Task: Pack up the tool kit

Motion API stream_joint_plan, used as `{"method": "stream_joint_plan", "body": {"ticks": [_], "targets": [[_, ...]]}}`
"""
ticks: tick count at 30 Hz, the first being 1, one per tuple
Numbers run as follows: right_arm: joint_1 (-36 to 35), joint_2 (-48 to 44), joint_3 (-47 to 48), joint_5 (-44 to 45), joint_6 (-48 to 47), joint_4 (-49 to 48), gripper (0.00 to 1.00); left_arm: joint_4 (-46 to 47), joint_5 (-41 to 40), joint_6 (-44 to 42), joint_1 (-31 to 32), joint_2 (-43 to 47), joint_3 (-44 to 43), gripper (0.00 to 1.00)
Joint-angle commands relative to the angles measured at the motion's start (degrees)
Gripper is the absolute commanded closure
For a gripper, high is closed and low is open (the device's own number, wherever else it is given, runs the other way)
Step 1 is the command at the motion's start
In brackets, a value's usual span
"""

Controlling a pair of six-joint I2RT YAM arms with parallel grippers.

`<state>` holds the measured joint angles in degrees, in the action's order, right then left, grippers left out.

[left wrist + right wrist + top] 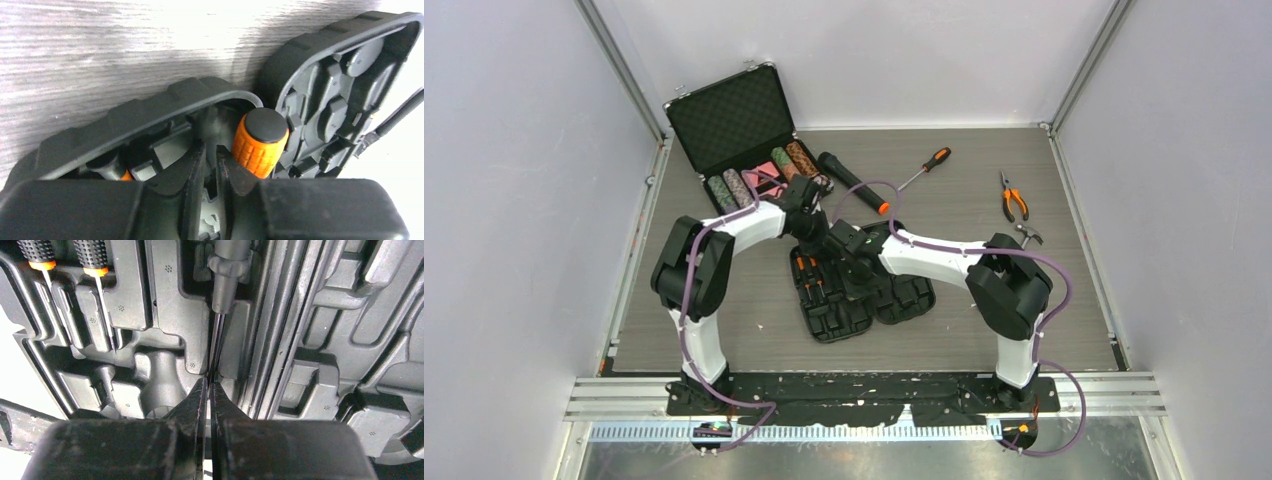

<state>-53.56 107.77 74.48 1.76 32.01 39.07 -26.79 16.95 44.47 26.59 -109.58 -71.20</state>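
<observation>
One tool case (909,298): open on table (1024,330), below both finger pairs.
Right fingers (195,405): closed, pinching thin shaft of big screwdriver (222,290) lying in slot straight ahead.
Left fingers (195,170): almost closed, thin gap; can't tell if gripping.
Handle (260,140): orange, black cap, just right of left fingers, inside case.
Small screwdrivers (97,260): two, slotted, ahead-left of right fingers.

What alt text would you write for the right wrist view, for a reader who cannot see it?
The right gripper, jaws shut, pinches the thin shaft of a screwdriver lying in a moulded slot of the open black tool case. Two smaller orange-collared screwdrivers sit in slots at upper left.
</observation>
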Motion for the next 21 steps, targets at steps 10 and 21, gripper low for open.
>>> {"method": "stream_joint_plan", "body": {"ticks": [10, 21], "targets": [[-0.23, 0.39, 1.58, 3.60, -2.70, 3.41, 0.95, 4.56, -6.06, 4.71, -2.24, 18.64, 10.60, 0.64], [0.16, -5.78, 5.24, 5.20, -3.07, 5.06, 0.66, 5.45, -4.48, 4.93, -2.09, 17.90, 9.43, 0.63]]}}
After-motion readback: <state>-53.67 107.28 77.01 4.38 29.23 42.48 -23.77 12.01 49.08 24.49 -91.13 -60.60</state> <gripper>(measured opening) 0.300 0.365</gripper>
